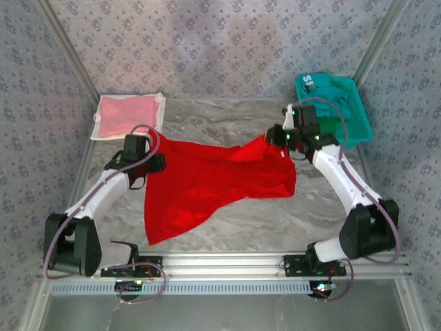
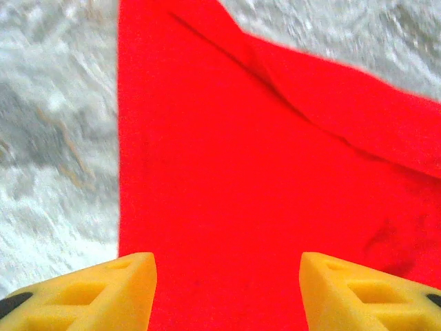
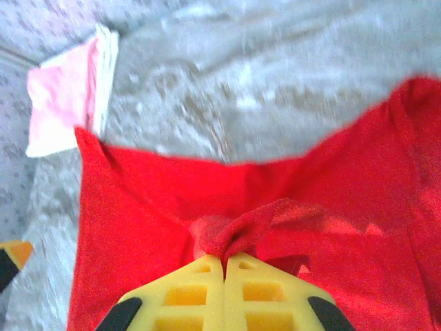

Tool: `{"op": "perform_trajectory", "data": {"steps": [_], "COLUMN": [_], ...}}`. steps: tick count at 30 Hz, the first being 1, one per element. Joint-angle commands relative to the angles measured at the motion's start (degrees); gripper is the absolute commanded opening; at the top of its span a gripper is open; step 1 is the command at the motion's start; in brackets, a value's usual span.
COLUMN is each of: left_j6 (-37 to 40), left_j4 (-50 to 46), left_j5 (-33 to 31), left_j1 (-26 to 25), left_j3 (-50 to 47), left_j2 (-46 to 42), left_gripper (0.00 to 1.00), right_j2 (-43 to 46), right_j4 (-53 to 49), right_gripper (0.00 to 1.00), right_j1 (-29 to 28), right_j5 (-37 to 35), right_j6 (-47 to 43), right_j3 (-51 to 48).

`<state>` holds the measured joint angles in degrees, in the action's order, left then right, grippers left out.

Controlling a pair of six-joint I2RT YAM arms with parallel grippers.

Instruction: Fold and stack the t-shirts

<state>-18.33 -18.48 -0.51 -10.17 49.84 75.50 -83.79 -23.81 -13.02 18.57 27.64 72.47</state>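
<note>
Far left corner: a pink t-shirt (image 1: 127, 114) is lying flat on a white sheet (image 1: 162, 110), just beyond the left wrist. A corner of the red cloth is reaching right up to the sheet.

The left end effector (image 1: 141, 164) (image 2: 227, 289) is hovering over the left edge of the red t-shirt (image 1: 207, 183). Its yellow fingers (image 2: 103, 289) are standing apart and gripping nothing. In the wrist view red cloth is showing below and between them, with a fold ridge running diagonally across it.

The red t-shirt is sprawling rumpled across the middle of the counter, one corner trailing toward the near edge.

The right end effector (image 1: 282, 138) (image 3: 224, 261) is pinching a bunched wad of the red t-shirt's far right part. Its fingers are pressing together on the cloth, which is rising off the counter there.

Far right corner: a teal mesh basket (image 1: 364, 124) is sitting just behind the right wrist. Teal and green t-shirts (image 1: 337, 100) are lying heaped inside it.

The counter is showing grey marbling. A metal rail (image 1: 227, 261) is running along its near edge, and walls (image 1: 207, 41) with a small pale print are closing in the space on three sides.
</note>
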Motion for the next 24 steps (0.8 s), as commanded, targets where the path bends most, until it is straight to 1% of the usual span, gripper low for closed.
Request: {"op": "perform_trajectory", "data": {"steps": [1,2,4,8,11,13,14,15,16,17,19,20,21,22,23,24], "left_j6": [2.65,3.36,5.15,6.32,6.74,6.78,6.75,6.51,6.36,6.22,5.22,4.34,3.28,2.14,0.84,-0.94], "left_j4": [4.64,5.43,6.52,6.53,6.24,5.62,5.65,5.54,4.86,4.12,2.47,1.06,-0.4,-1.11,-1.87,-2.91], "left_j5": [0.12,0.09,-1.02,-1.33,-1.34,-1.02,-0.9,-0.88,-0.64,-0.75,-1.1,-1.05,-0.7,-0.51,-0.62,-0.51], "left_j1": [2.68,3.1,3.71,6.23,7.45,7.53,7.5,7.52,7.55,7.53,7.55,7.54,7.46,7.29,7.1,6.9], "left_j3": [5.58,6.81,9.37,15.92,20.65,23.35,23.97,24.6,25.18,25.64,25.42,25.0,24.13,21.79,19.39,16.91], "left_j2": [4.19,5.48,8.36,15.01,18.4,19.6,19.81,19.94,19.98,19.83,18.56,17.47,15.81,13.44,11.16,8.28], "left_gripper": [0.57,0.57,0.57,0.57,0.57,0.57,0.57,0.57,0.57,0.57,0.58,0.58,0.59,0.6,0.6,0.6], "right_j2": [-7.36,-10.49,-16.95,-30.58,-41.62,-48.97,-52.05,-55.09,-57.39,-58.48,-58.5,-57.85,-56.65,-54.58,-51.97,-47.67], "right_j4": [2.29,2.54,2.16,2.73,1.25,-1.09,-2.05,-3.17,-3.41,-2.65,-1.62,-1.85,-2.89,-4.86,-6.75,-8.4], "right_gripper": [0.0,0.0,0.0,0.0,0.0,0.0,0.08,0.31,0.32,0.32,0.53,0.53,0.47,0.46,0.46,0.46], "right_j1": [1.76,2.4,3.34,4.87,5.38,5.48,5.59,5.63,5.89,6.03,6.7,6.9,6.96,6.8,6.55,6.08], "right_j5": [-2.94,-2.52,-4.02,-2.96,-0.71,0.16,1.0,2.27,3.08,3.46,3.75,5.03,6.67,7.34,7.78,7.49], "right_j6": [1.87,2.26,3.14,5.9,7.84,9.64,10.2,11.29,12.03,12.76,13.94,13.3,11.65,9.4,7.11,3.08], "right_j3": [9.15,12.91,20.65,36.04,50.96,62.69,66.98,72.28,76.17,77.98,78.38,78.28,77.79,76.28,73.05,67.55]}}
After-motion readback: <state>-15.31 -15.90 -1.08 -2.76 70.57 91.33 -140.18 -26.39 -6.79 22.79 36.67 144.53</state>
